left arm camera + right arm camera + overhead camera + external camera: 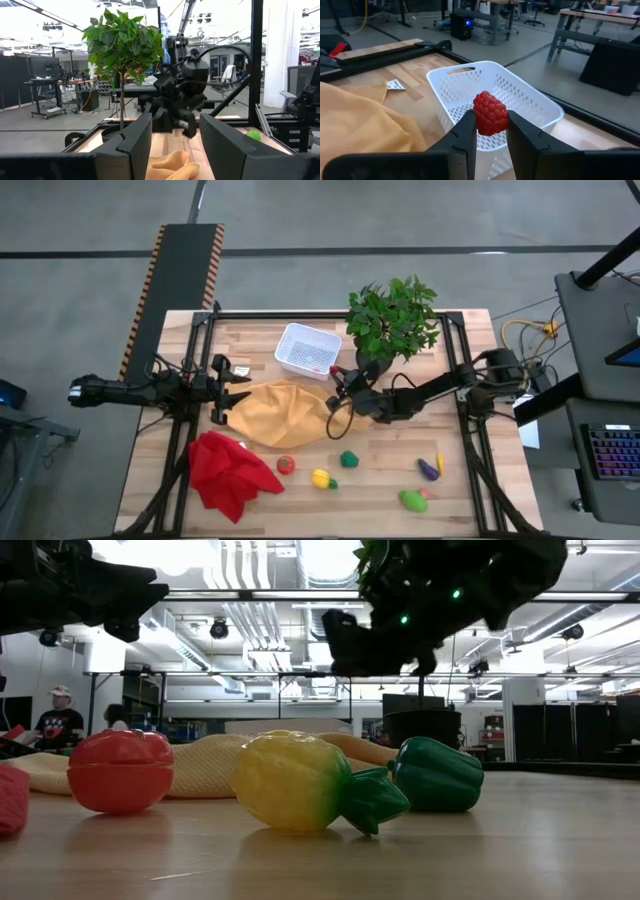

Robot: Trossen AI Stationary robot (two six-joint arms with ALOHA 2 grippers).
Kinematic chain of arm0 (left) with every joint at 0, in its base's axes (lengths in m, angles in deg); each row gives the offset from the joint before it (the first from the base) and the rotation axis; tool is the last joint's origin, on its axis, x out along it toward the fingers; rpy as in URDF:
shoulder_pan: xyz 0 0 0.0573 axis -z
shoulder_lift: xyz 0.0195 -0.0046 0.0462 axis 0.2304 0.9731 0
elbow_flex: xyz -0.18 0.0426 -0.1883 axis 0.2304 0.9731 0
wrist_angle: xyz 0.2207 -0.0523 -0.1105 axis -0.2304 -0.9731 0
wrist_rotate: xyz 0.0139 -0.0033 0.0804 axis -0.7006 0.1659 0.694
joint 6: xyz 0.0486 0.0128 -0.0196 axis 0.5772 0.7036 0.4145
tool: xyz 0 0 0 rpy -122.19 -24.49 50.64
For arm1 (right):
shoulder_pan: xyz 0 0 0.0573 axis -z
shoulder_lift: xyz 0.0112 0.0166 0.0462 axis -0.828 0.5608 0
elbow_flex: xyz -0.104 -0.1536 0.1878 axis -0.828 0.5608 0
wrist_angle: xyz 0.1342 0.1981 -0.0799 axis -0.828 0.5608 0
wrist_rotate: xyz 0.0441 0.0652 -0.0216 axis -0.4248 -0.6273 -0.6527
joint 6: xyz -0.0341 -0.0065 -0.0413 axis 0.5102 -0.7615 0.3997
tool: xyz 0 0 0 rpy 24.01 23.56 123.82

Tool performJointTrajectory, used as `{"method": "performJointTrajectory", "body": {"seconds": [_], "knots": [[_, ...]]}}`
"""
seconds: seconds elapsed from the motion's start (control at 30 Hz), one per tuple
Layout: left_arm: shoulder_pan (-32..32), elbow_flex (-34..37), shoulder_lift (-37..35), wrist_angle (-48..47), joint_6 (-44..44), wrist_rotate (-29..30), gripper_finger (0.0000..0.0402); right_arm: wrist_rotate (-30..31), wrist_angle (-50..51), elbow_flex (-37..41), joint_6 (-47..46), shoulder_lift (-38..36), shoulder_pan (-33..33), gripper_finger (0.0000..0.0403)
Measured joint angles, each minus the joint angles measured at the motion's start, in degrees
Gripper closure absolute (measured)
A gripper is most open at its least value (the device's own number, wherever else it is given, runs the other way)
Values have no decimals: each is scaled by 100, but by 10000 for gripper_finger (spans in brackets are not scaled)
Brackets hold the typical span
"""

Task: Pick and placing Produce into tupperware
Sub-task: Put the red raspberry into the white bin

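Over on the left, the left gripper (232,387) waits with fingers apart at the edge of the yellow cloth (280,414), holding nothing. Next along, the white tupperware (490,92) sits near the table's far edge, the potted plant (392,320) just beside it. The right gripper (489,131) pinches a red berry (490,113) just short of the bin's near wall. I'd judge it mid-carry: next it needs to clear that rim, then let go. More produce lies near the front edge.
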Motion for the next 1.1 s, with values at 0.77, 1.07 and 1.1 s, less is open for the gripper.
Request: {"method": "performJointTrajectory", "body": {"seconds": [0.77,1.07,1.1], "knots": [[1,0,4,-15,-2,0,249,413,245,-1498,1458,1323,419,320],[2,0,31,-32,-2,-2,249,484,822,-1644,1289,1323,500,290],[2,0,36,-35,-2,0,249,482,826,-1642,1239,1323,504,285]]}}
